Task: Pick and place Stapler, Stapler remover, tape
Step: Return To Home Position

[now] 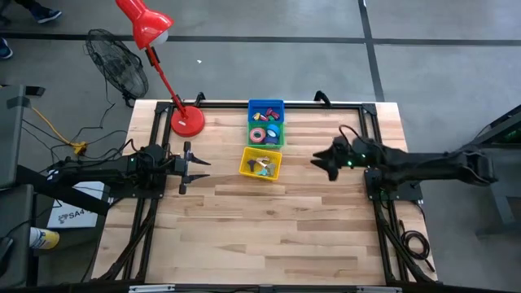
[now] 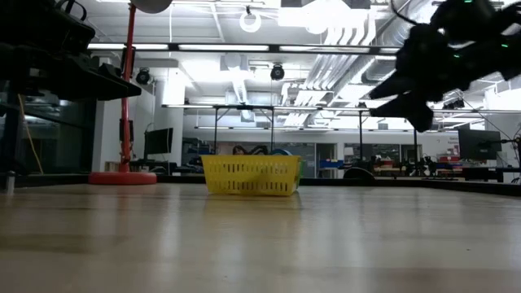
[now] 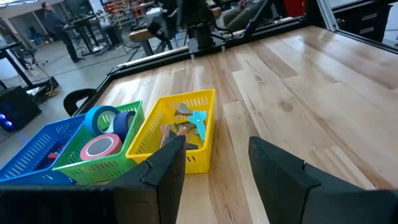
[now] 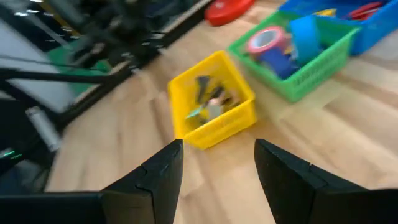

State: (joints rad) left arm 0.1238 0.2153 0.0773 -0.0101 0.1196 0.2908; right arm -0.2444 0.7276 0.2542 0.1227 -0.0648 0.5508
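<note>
3 bins stand in a row at the back middle of the desk (image 1: 269, 232), touching one another. The blue bin (image 1: 265, 102) is farthest back, the green bin (image 1: 251, 135) is in the middle, and the yellow bin (image 1: 242, 163) is nearest the front.

The tape (image 1: 260, 136) lies in the green bin. The wrist views show a pink roll (image 4: 264, 38) and blue rolls (image 3: 99, 118) there. The staplers (image 1: 269, 115) lie in the blue bin, red and yellow among them. The staple removers (image 3: 189, 121) lie in the yellow bin, one teal, one black and the others grey or pinkish-tan, in a loose heap.

The left hand (image 1: 198, 166) is left of the yellow bin and well apart from it. Its 2 fingers (image 3: 165, 165) are spread, with nothing between them. The right hand (image 1: 323, 165) is right of the same bin, also well apart, and points toward it. Its fingers (image 4: 158, 174) are parted too and hold nothing. In the low view the right hand (image 2: 411, 102) hangs clear above the desk. The yellow bin (image 2: 251, 175) sits on the surface beyond, and the left arm is a dark mass at the upper left.

A red lamp (image 1: 187, 120) stands on the back left corner of the desk. A fan (image 1: 118, 61) sits on the floor behind it.
</note>
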